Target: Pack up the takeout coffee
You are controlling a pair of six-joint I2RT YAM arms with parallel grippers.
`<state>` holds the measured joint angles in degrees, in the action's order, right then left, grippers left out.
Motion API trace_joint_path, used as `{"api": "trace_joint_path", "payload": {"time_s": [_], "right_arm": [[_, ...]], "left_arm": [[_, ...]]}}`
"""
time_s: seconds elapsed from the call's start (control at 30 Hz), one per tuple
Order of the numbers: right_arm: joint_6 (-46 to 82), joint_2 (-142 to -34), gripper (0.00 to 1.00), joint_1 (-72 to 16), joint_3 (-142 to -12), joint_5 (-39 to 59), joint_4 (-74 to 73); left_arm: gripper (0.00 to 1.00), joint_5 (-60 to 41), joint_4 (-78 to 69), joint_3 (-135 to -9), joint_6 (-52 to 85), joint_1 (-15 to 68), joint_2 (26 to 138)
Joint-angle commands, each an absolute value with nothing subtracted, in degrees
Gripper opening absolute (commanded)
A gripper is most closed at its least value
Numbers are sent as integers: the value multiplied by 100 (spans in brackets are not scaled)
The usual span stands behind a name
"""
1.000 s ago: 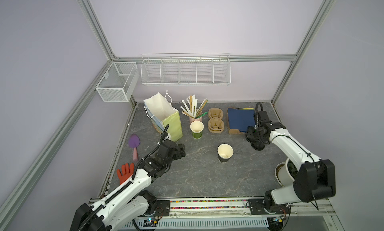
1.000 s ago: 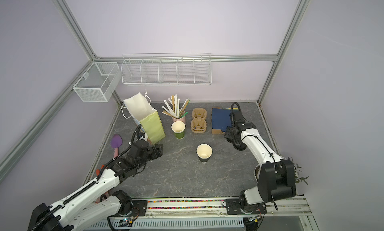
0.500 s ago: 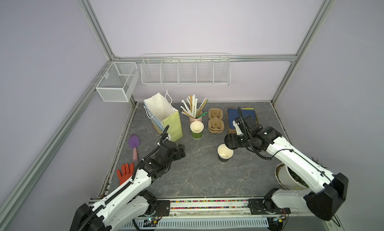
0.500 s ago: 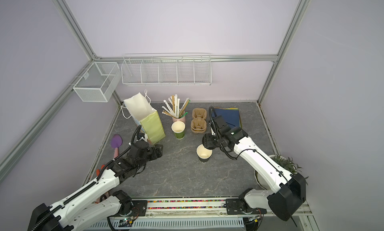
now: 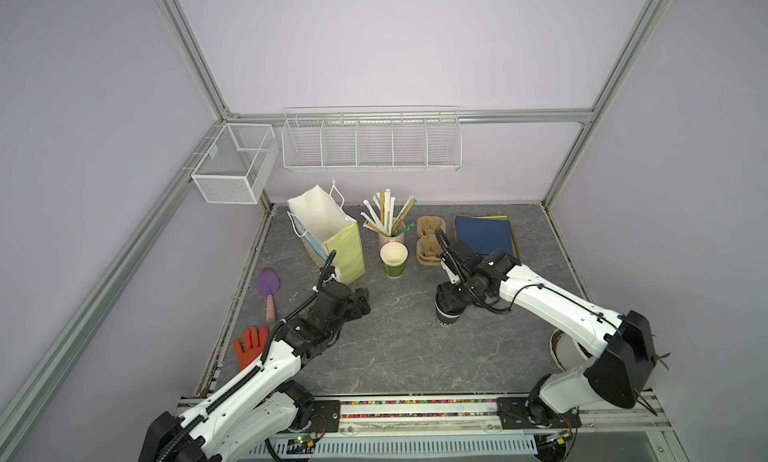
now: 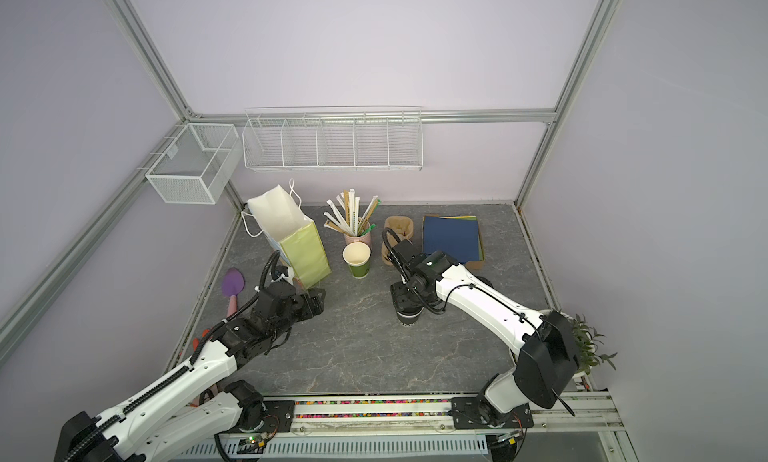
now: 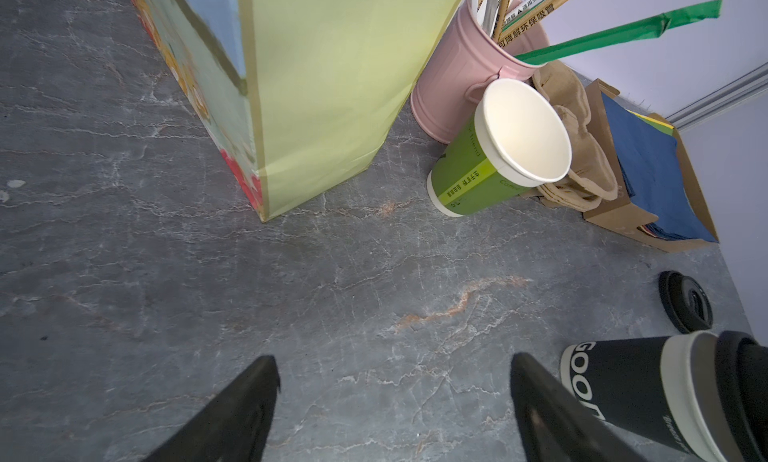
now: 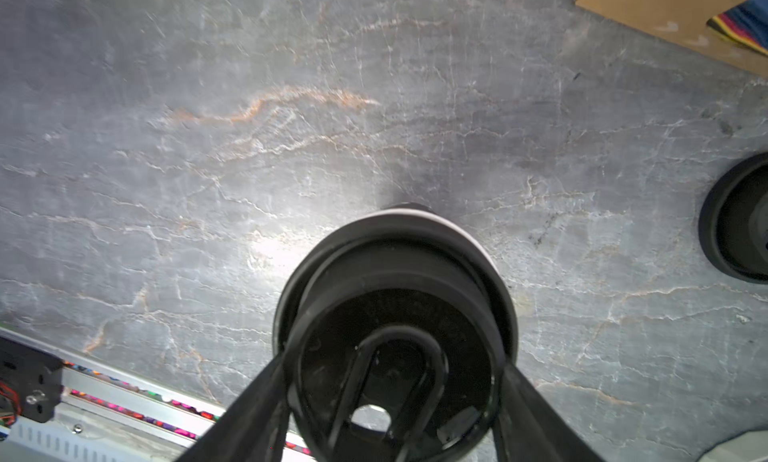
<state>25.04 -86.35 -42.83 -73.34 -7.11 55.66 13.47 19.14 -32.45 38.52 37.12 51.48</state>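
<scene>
And there was the black cup (image 5: 446, 318), standing upright on the grey bench (image 5: 395, 356) a little right of the middle, in front of the green cup (image 5: 394, 261) and clear of it; well apart from the paper bag (image 5: 332, 240) over on the left. The right tool (image 5: 451, 298) sat directly over its mouth, pointing down; in the right wrist view its fingers (image 8: 266, 402) pressed in from both sides of a black lid (image 8: 395, 298), clamped on it, with a pale sliver of the cup's rim peeking out beyond the lid's edge. From the left wrist view the lid (image 7: 744, 381) was at the top of the cup (image 7: 623, 385), above the white band; whether it was fully seated could not be told. A spare lid (image 7: 685, 301) lay flat on the bench near the cup, not touching it.

The left tool (image 5: 360, 301) hovered low just in front of the bag's near corner, jaws wide apart and nothing between them; bare bench showed in the gap in the left wrist view.

At the back, the pink pot of straws (image 5: 386, 235) stood just behind the green cup; brown cup carriers (image 5: 428, 242) lay beside it, then the blue napkins (image 5: 484, 233). A purple scoop (image 5: 268, 285) and a red glove (image 5: 249, 348) lay along the left edge.
</scene>
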Motion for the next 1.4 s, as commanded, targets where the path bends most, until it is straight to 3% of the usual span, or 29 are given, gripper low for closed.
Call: {"api": "trace_joint_path", "payload": {"time_s": [0.0,0.73,1.37], "right_arm": [[2417,-8687,70,-4367,-7427,-985,5809],[2303,-8772,71,-4360,-7321,-801,5293],[2311,-8740,72,-4445,-7342,-881,5721]], "left_arm": [[88,1327,1888,-3164,3841,3700,5155],[87,1205,1679,-3061,3945,3700,5323],[87,1178,1616,-3032,3974,3709,5342]]}}
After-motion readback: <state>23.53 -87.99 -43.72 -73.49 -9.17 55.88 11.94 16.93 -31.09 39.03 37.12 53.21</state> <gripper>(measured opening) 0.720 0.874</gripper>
